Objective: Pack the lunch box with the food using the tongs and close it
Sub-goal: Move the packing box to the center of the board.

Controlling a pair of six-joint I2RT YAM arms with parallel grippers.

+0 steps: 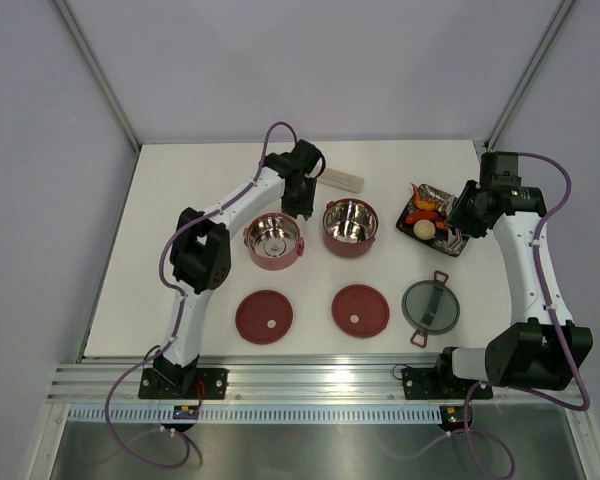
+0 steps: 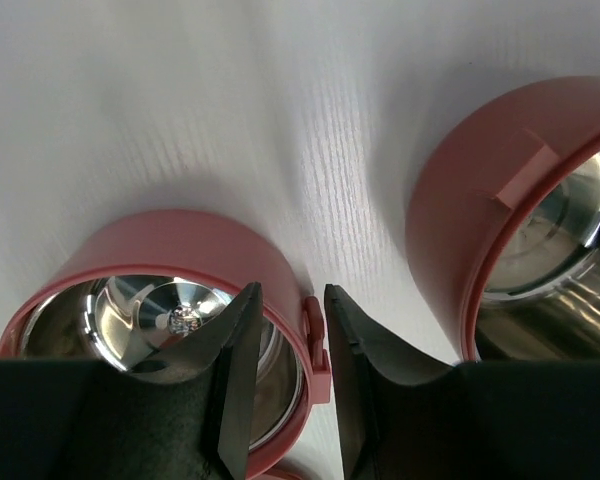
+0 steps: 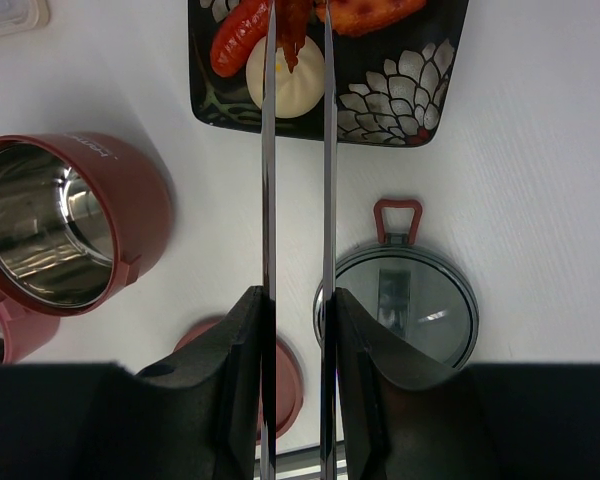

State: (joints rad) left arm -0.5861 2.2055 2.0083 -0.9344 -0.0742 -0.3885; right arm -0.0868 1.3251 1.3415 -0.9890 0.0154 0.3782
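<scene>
From above, the left gripper [image 1: 298, 205] hangs between the left bowl [image 1: 273, 240] and right bowl [image 1: 350, 227] at mid table. Two disc lids [image 1: 264, 316] lie toward the near edge, with the grey lid [image 1: 430, 305] to their right. The tray [image 1: 457, 244] sits near the right edge, and the right gripper [image 1: 460, 215] is over it.

In the left wrist view, the fingers [image 2: 235, 380] hang clear of the left bowl's [image 2: 170, 240] rim by its tab, both outside. They do not pinch it.

In the right wrist view, the right gripper [image 3: 295, 300] is clenched on the tongs [image 3: 268, 180]. The tong tips reach the food [image 3: 288, 85] on the tray [image 3: 400, 100], flanking a dark red piece.
</scene>
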